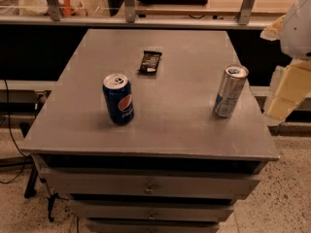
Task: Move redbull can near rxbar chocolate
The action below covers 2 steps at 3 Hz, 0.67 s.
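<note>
The redbull can (230, 91), slim and silver with blue markings, stands upright near the right edge of the grey table top (175, 125). The rxbar chocolate (149, 61), a small dark flat bar with pale lettering, lies at the middle back of the table. My gripper (287, 92) shows as pale blocky parts at the right edge of the view. It is off the table's right side, level with the redbull can and apart from it. It holds nothing that I can see.
A wider dark-blue Pepsi can (118, 98) stands upright at the left middle of the table. The table is a cabinet with drawers (149, 188) below. A rail and counter (146, 18) run behind it. Cables (9, 130) lie on the floor at left.
</note>
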Available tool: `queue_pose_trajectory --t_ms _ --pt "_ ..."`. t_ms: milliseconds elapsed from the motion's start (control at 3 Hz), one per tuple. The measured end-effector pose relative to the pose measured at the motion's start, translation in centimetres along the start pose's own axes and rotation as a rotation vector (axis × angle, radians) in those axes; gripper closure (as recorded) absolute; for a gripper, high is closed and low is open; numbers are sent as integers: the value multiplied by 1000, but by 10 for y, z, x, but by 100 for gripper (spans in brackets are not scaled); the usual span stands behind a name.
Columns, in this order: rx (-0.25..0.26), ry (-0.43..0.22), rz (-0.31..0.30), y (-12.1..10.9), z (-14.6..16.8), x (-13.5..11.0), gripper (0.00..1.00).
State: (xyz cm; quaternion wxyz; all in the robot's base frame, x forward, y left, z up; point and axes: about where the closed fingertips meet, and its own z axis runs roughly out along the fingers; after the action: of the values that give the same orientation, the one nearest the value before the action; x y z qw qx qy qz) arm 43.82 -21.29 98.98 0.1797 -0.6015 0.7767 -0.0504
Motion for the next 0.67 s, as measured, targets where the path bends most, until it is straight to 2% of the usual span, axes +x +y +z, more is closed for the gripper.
queue_pose_trajectory --t_ms 333,667 --pt "0 0 0 0 0 0 0" --pt "26 -42 19 -12 6 -3 0"
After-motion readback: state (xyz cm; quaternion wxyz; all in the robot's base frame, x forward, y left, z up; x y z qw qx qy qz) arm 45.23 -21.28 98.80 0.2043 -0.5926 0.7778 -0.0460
